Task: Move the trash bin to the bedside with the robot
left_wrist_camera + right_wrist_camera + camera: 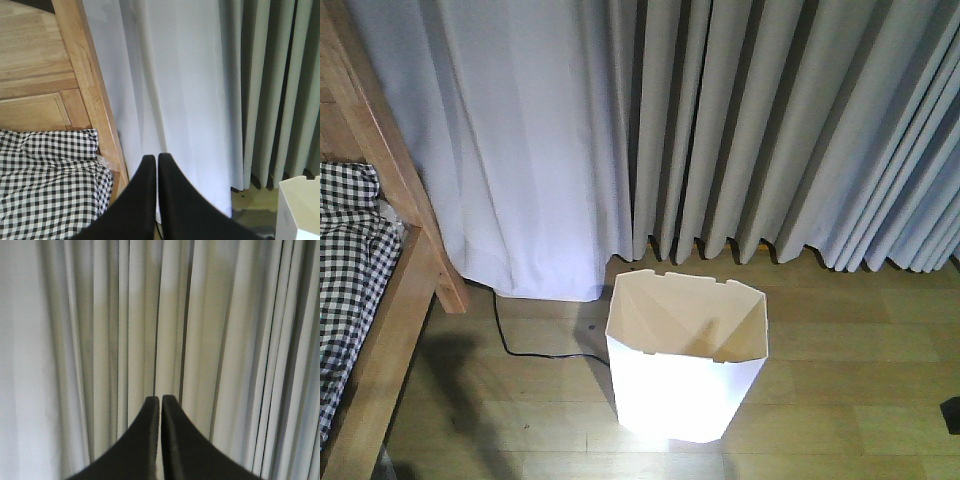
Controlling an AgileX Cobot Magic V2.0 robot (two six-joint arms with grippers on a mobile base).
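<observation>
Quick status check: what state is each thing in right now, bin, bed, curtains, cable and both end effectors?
Trash bin: upright, lidless, empty, on the floor, apart from the bed.
Bed: checked bedding on.
Curtains: drawn shut.
Black cable: lying loose on floor.
Left end effector: shut, holding nothing.
Right end effector: shut, holding nothing.

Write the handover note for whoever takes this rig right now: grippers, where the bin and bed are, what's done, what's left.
Left gripper: fingers shut, holding nothing, pointed at the curtain beside the bed frame.
Right gripper: fingers shut, empty, facing only curtain folds.
Trash bin: upright on the wood floor in front of the curtain, empty inside, untouched by either arm.
Bed: at the left edge of the front view, checked bedding on it; open floor and a black cable lie between it and the bin.
Done: nothing visible yet; bin is not at the bedside.
Left: take hold of the bin and shift it left to the bed.
</observation>
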